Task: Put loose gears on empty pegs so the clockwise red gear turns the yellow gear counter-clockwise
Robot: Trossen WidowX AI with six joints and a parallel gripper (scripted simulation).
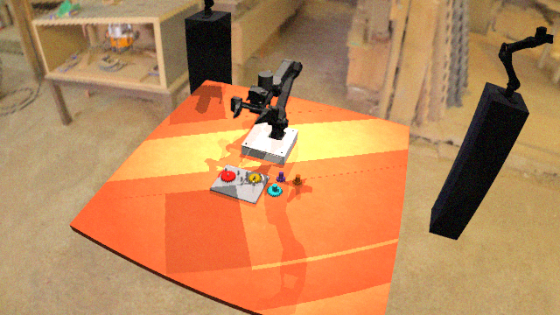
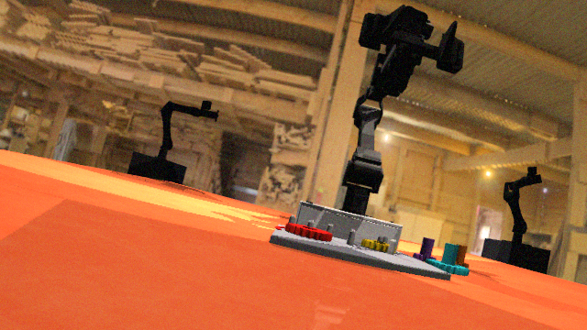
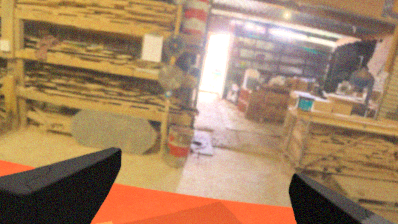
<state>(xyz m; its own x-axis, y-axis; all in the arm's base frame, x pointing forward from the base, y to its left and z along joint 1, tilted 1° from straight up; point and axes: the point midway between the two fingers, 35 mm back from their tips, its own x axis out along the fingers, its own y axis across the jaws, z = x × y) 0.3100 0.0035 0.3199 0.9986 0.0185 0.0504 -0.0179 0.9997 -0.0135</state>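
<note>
Grey board (image 1: 238,192) (image 2: 365,258): its short pegs blur together from above; the end effector (image 1: 248,115) (image 2: 451,41) (image 3: 206,170) is released, fingers cropped in the wrist view.

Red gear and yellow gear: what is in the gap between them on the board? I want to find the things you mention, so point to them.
Short grey pegs stand between the red gear (image 1: 227,176) (image 2: 308,232) and the yellow gear (image 1: 255,178) (image 2: 374,246), with no loose gear there; the top and exterior views show it.

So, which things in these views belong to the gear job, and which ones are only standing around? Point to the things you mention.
For the job:
- grey board (image 1: 238,192) (image 2: 358,257)
- red gear (image 1: 227,176) (image 2: 308,232)
- yellow gear (image 1: 255,178) (image 2: 375,245)
- cyan gear (image 1: 275,191) (image 2: 450,262)
- purple gear (image 1: 281,177) (image 2: 426,249)
- brown gear (image 1: 297,179) (image 2: 461,254)

Only around:
- two black pedestals (image 1: 481,162) (image 1: 208,52) with arms
- wooden shelf unit (image 1: 161,52)
</note>
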